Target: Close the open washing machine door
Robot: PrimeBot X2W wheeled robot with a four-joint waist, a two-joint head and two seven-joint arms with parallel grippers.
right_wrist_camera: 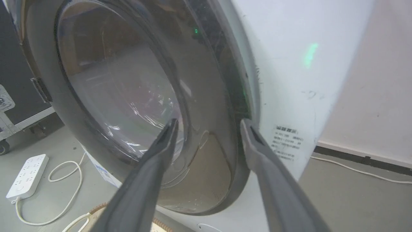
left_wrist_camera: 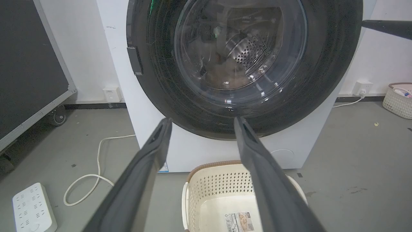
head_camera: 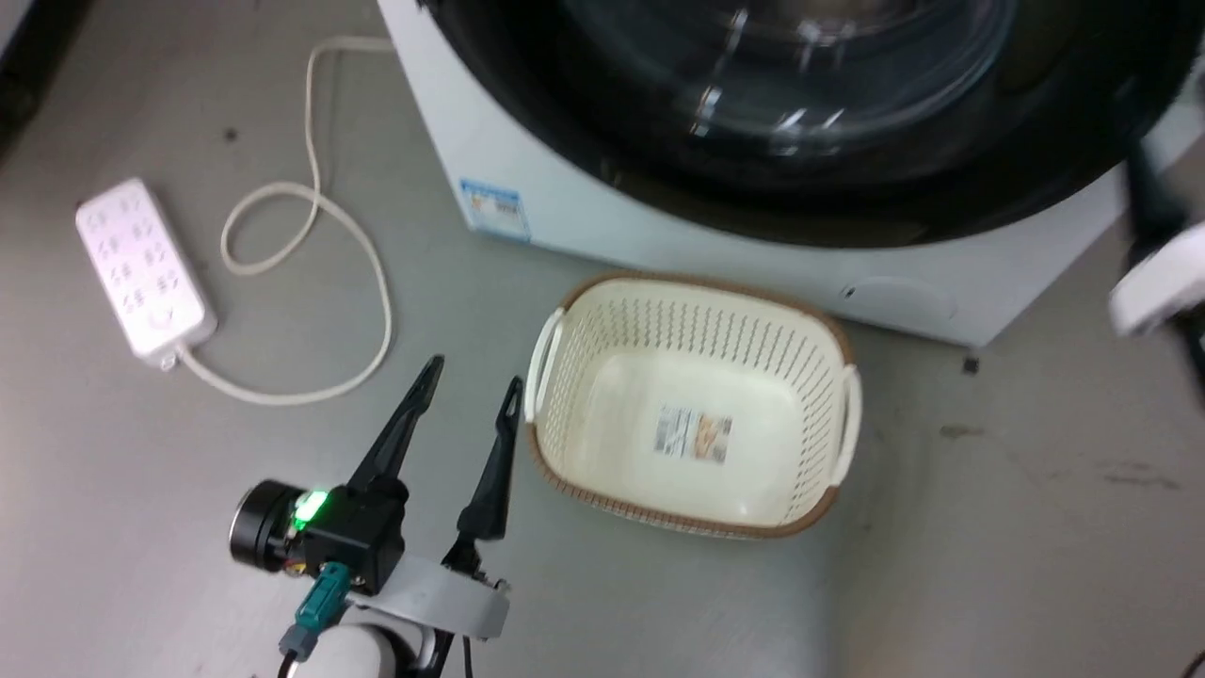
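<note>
the washing machine door [left_wrist_camera: 241,58] lies flat against the front of the washing machine [head_camera: 565,217], its black rim pressed close to the white panel; from here i can't tell if it's latched. the right gripper [right_wrist_camera: 209,120] sits up near the door's right edge with its fingers spread wide, and whether they touch the rim i can't make out. the left gripper [head_camera: 473,374] hangs low over the floor, fingers apart too, just beside a cream basket [head_camera: 565,311] standing in front of the machine. a white power strip [head_camera: 141,268] and its looped cable [head_camera: 377,282] lie off to the left.
</note>
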